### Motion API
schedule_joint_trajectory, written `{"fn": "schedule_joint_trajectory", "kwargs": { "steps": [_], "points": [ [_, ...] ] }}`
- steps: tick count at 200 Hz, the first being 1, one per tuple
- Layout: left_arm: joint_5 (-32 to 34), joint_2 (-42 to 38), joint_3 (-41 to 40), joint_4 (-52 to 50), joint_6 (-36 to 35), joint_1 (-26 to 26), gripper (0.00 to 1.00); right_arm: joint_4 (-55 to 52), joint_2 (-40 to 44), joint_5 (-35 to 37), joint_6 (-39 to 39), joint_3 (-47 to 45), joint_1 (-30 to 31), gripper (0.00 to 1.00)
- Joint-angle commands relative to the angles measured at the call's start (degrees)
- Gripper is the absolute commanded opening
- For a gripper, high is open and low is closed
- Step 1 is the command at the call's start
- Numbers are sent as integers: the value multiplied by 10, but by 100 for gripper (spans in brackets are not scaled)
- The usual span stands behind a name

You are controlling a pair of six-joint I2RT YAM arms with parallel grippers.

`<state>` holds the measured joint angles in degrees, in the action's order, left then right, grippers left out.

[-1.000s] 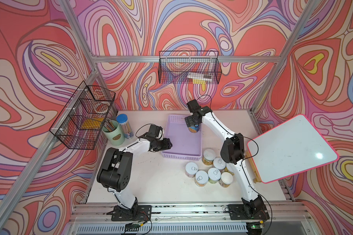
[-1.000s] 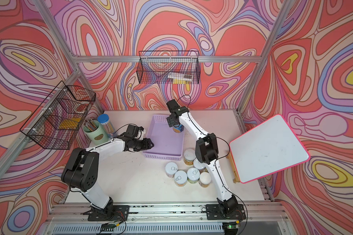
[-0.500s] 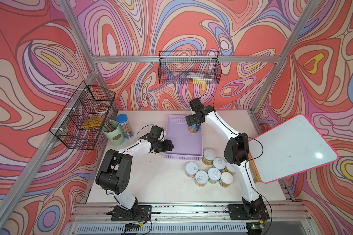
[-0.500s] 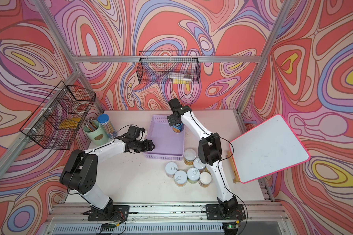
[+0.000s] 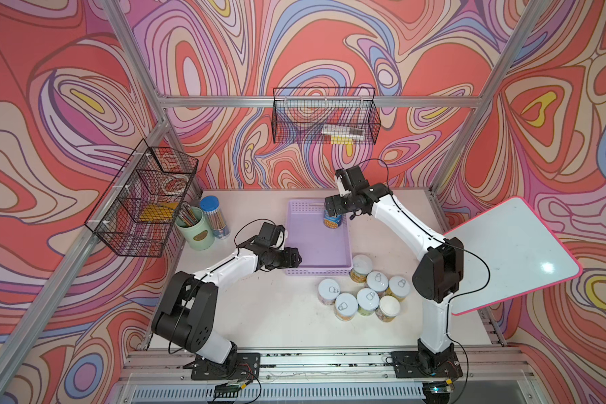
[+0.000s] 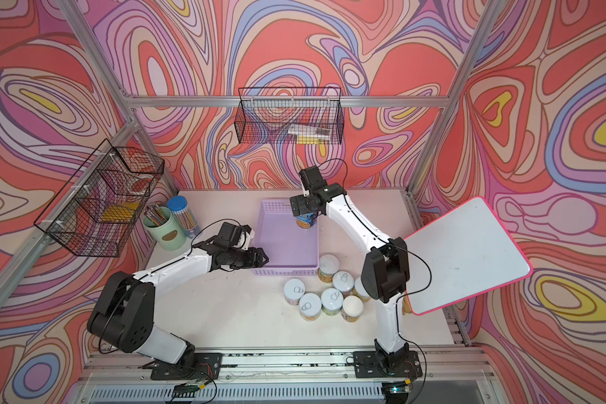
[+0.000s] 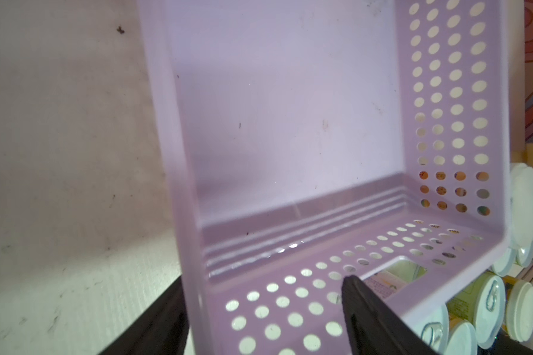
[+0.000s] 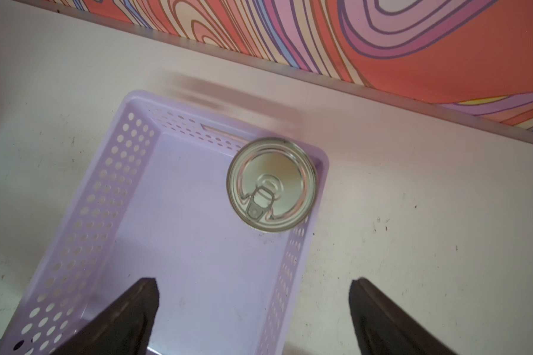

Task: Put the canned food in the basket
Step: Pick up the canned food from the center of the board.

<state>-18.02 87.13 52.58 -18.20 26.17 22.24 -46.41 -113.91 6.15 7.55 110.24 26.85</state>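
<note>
The right arm stretches far across the table (image 5: 277, 321), wrist bent down. The right gripper (image 8: 254, 284) hangs over the basket's (image 5: 317, 271) far right corner, jaws spread wide with nothing between them. Directly beneath it, the tall can (image 5: 333, 221) stands upright inside that corner.

The left arm lies low with its elbow folded. The left gripper (image 5: 295, 259) sits at the basket's near left corner, fingers (image 7: 366, 307) parted either side of the wall, not clamped.

Seven short cans (image 5: 367, 297) huddle on the table just beside the basket's near right corner, close to the right arm's elbow. A pen cup (image 5: 196, 231) and jar (image 5: 215, 217) stand well off to the left.
</note>
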Motion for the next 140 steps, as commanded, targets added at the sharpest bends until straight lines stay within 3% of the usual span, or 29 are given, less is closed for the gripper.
{"fn": "schedule_joint_trajectory", "kwargs": {
  "steps": [1, 36, 71, 104, 140],
  "points": [
    [54, -52, -4, -52, 8, 3, 88, 28, 60, -1, 23, -60, 1, 98],
    [143, -142, 15, -133, -3, 37, 92, 37, 165, 19, 43, -168, 17, 98],
    [180, -199, 22, -161, 2, 111, 91, 0, 248, 37, 64, -262, 40, 98],
    [213, -195, 30, -153, 21, 199, 91, -44, 317, 23, 101, -346, 47, 98],
    [247, -165, 32, -80, 48, 293, 94, -120, 355, -10, 133, -410, 50, 98]
  ]
}}
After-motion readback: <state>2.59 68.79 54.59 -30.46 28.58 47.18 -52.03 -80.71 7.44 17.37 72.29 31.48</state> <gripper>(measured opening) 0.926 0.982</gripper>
